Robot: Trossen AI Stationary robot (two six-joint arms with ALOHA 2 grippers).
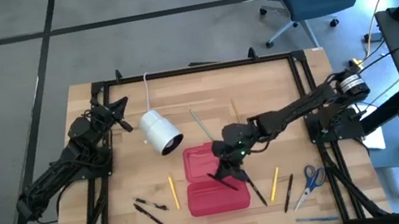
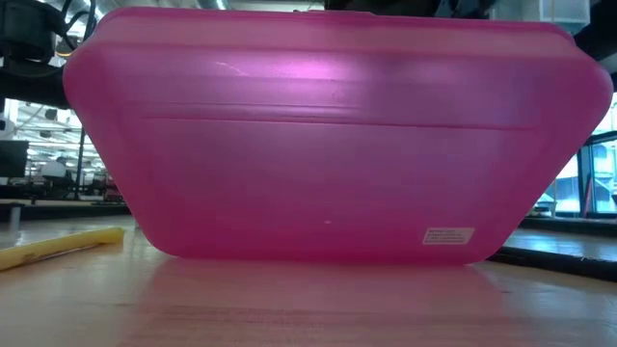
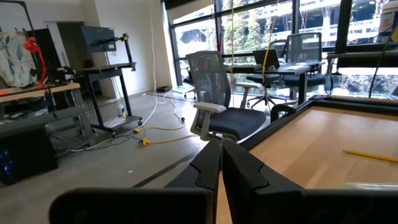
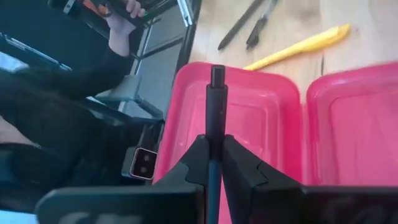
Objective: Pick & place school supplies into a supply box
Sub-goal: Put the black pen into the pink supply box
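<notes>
We have the right claw [image 1: 224, 168] out over the middle of the tabletop [image 1: 261, 89], fingers pinching a black pen [image 4: 216, 118], and the right wrist view shows that pen standing straight up between them, its tip over the open red supply box [image 1: 213, 179]. From above, the box lies opened flat just front of centre, its two halves side by side, and the claw hangs right over its middle. Moving outward, at three o'clock from the box we see another black pen [image 1: 255, 190] lying just beside it, then a yellow pencil [image 1: 275, 183], a further dark pen [image 1: 289, 193] and the blue-handled scissors [image 1: 309, 181], all near the front right of the tabletop. At nine o'clock from the box lies a second yellow pencil [image 1: 173, 192], and beyond it two short black markers [image 1: 149, 210]. At twelve o'clock a green pencil [image 1: 200, 124] and a wood-coloured pencil [image 1: 235, 111] lie apart from each other on bare wood. At eleven o'clock sits the white cylinder [image 1: 160, 131] with its cord running toward the back edge. The left claw [image 1: 121, 106] waits well away at the back left corner, fingers pressed together with nothing between them. Down at tabletop height, the box wall fills our view, one yellow pencil beside it.
</notes>
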